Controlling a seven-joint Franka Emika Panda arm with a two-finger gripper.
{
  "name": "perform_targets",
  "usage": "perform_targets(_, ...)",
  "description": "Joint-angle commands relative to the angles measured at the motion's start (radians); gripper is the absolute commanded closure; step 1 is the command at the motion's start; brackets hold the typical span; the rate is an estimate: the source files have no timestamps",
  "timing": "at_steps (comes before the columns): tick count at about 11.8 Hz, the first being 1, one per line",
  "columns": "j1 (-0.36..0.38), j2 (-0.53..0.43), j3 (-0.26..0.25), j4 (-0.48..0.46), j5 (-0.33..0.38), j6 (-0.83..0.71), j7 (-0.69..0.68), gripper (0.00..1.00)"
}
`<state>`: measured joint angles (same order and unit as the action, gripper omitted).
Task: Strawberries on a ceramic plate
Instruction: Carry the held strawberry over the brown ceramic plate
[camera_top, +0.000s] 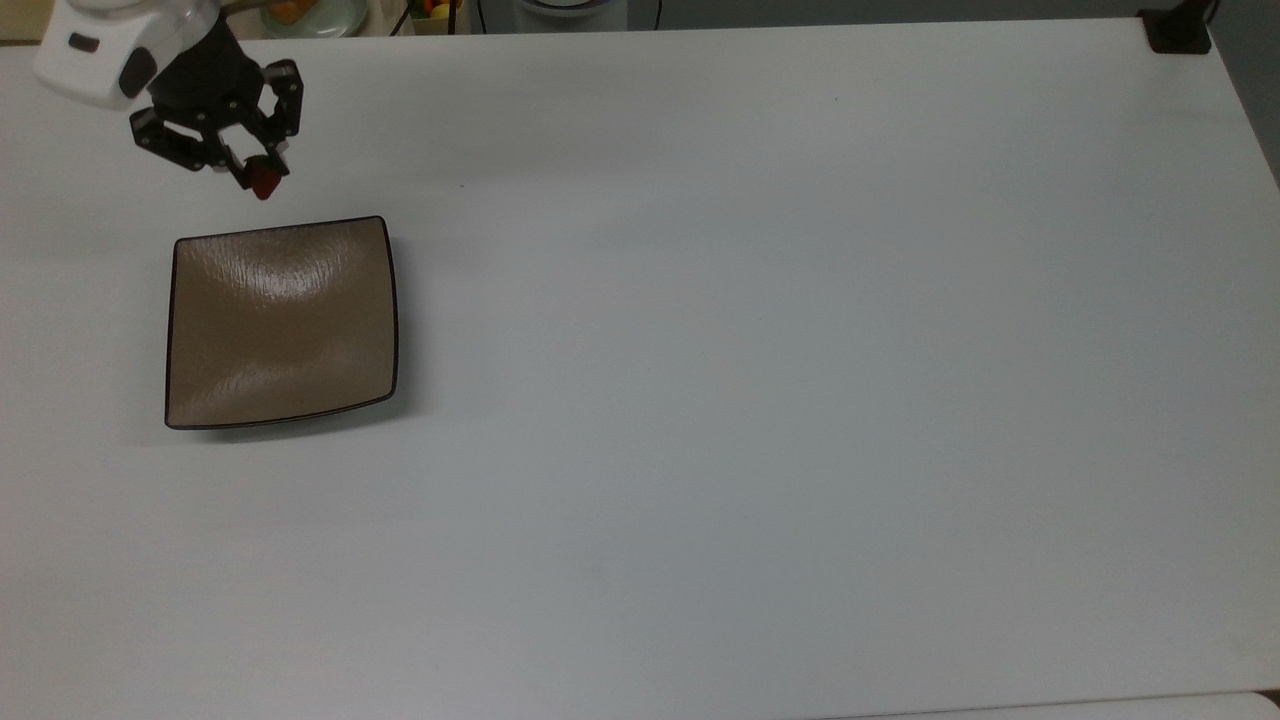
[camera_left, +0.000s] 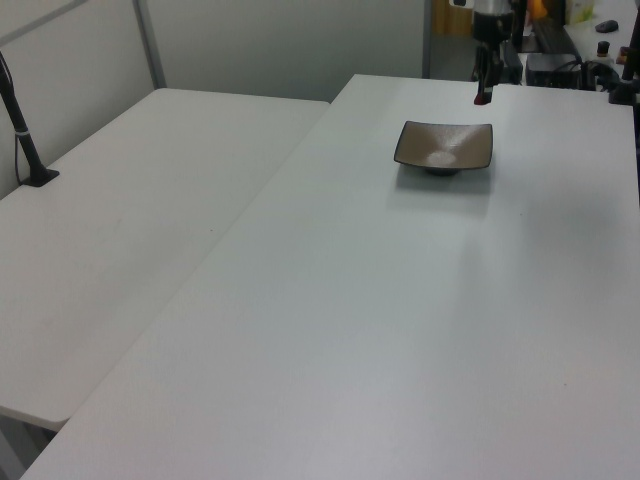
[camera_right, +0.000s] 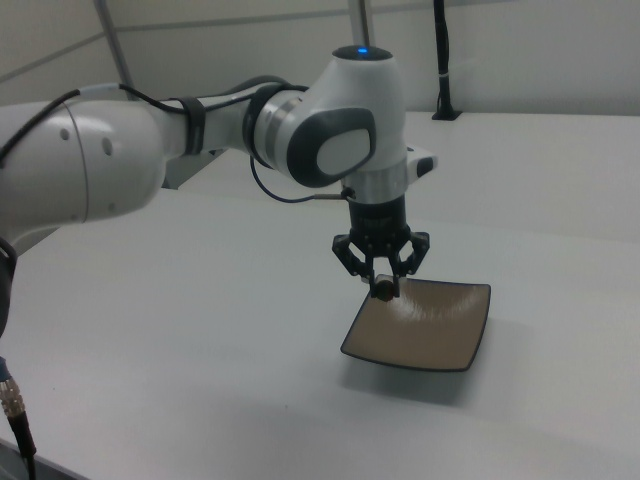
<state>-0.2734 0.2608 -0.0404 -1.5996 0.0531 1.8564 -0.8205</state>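
Note:
The square tan-brown ceramic plate (camera_top: 282, 322) with a thin dark rim rests on the white table at the top view's left; it also shows as a plate (camera_left: 444, 146) in the left view and a plate (camera_right: 420, 326) in the right view. My gripper (camera_top: 258, 180) hovers just above the plate's upper edge in the top view, shut on a small red strawberry (camera_top: 265, 182). The right view has the gripper (camera_right: 383, 288) hanging over the plate's far-left corner, holding the strawberry (camera_right: 383, 290). In the left view the gripper (camera_left: 484, 96) hangs beyond the plate's far side.
The white table (camera_top: 760, 400) stretches wide to the top view's right. A black post base (camera_top: 1178, 30) stands at the table's far right corner. A second white table (camera_left: 130, 230) adjoins in the left view. Clutter sits beyond the table's far edge (camera_left: 560, 40).

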Motion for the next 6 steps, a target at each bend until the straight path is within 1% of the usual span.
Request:
perform_targets(1,0.0,0.034,-0.006,-0.042,0.016,0.125,-0.025,0.97)
perform_targets(2,0.002,0.05,-0.006,-0.049,0.016,0.165,-0.022,0.97)
perform_targets(5,0.01,0.089,-0.006,-0.059,0.014,0.217,-0.016,0.97)
perform_targets(6,0.022,0.11,-0.006,-0.059,0.014,0.249,-0.003,0.97)
